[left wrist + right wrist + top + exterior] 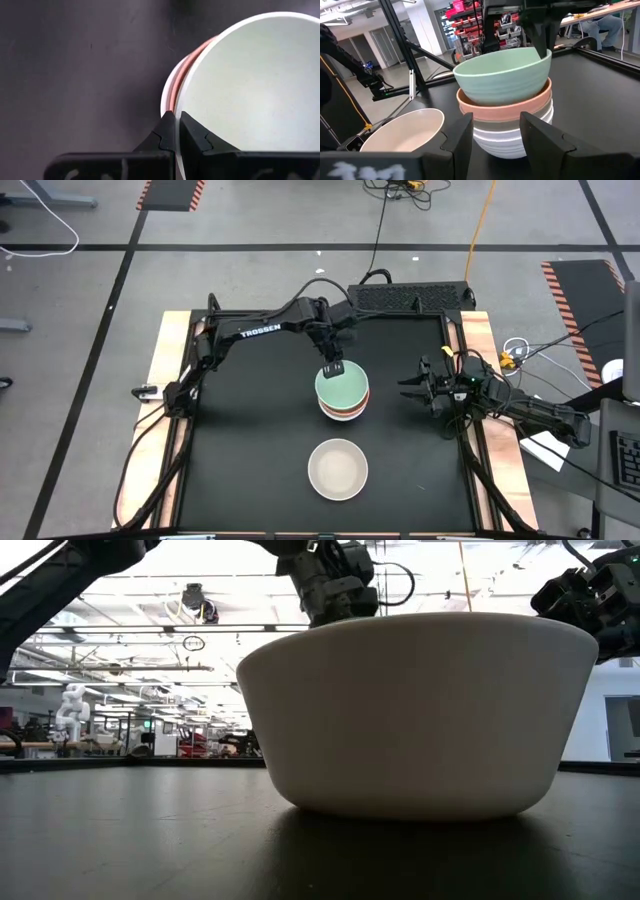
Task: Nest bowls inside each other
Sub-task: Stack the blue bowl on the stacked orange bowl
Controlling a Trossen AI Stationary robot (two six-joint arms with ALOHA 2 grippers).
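On the black table, left jaws pinch the ribbed mint bowl's rim; right jaws wide.

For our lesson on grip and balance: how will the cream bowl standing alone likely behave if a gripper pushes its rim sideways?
The cream bowl would probably slide rather than tip: its base looks broad and flat on the table. Its smooth wall suggests a slippery, rigid shell.

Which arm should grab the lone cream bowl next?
Right, probably. The right gripper is open and free, while the left gripper is pinching the mint bowl's rim on the stack. The cream bowl sits unobstructed.
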